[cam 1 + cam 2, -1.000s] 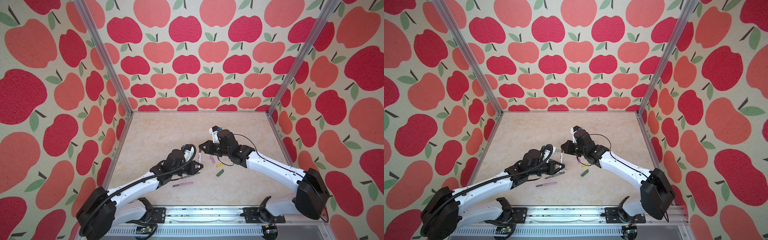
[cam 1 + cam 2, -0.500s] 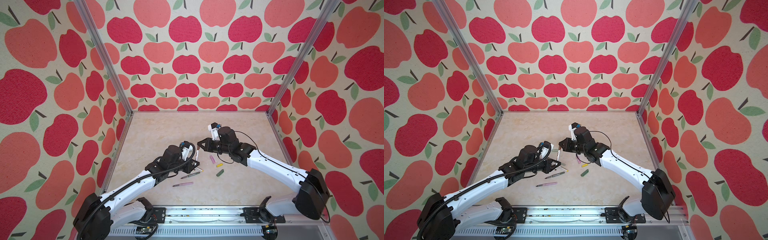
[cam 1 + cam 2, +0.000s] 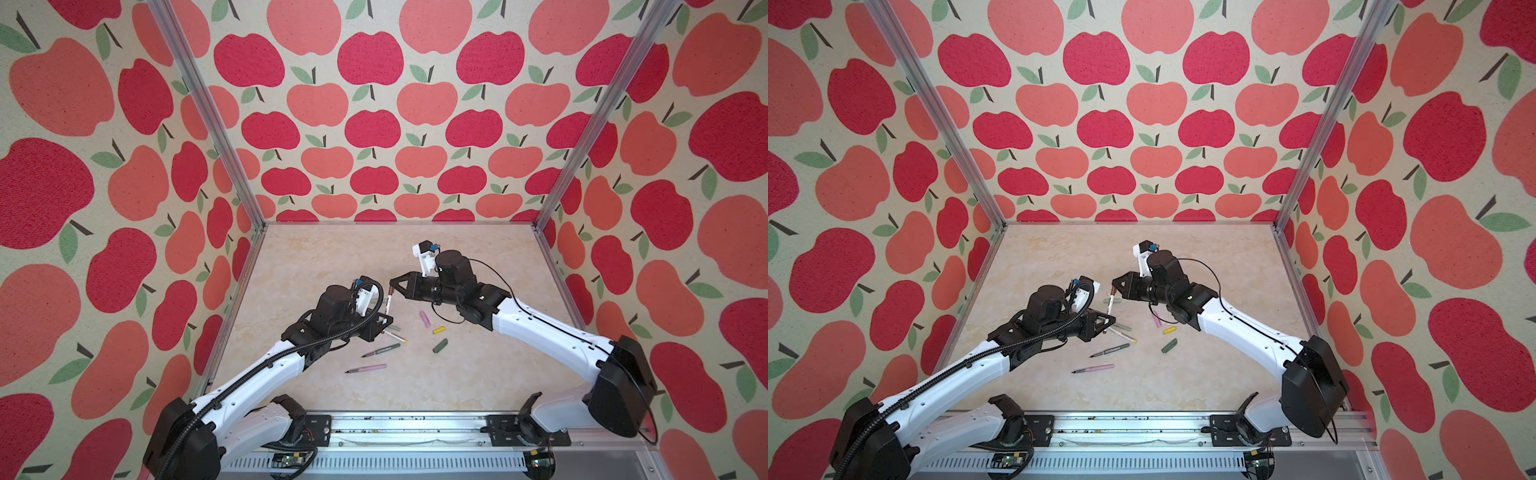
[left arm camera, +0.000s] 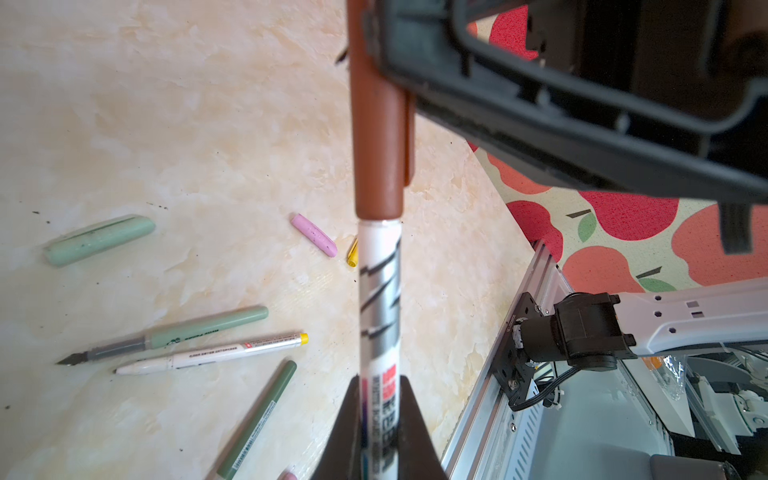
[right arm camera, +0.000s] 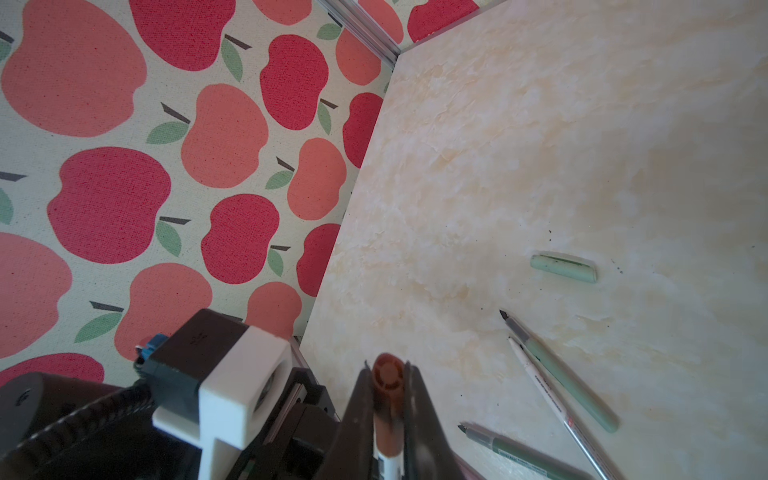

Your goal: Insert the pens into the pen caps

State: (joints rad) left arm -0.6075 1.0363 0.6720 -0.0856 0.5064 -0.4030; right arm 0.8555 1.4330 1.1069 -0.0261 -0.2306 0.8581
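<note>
One pair in hand: brown cap over tip of white pen, mid-air over table
Left gripper: clamped on pen barrel
Right gripper: clamped on cap
Next: likely press cap home, let go, fetch another pair
Pens: five, four loose at 6 o'clock of held pen
Caps: five, four loose, three at 4 o'clock

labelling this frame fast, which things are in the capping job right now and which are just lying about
In hand: white-and-brown pen, in left gripper; brown cap, in right gripper.
Lying about, not yet paired: pale green pen, yellow-ended pen, dark green pen, pink pen; pale green cap, pink cap, yellow cap, dark green cap.
</note>
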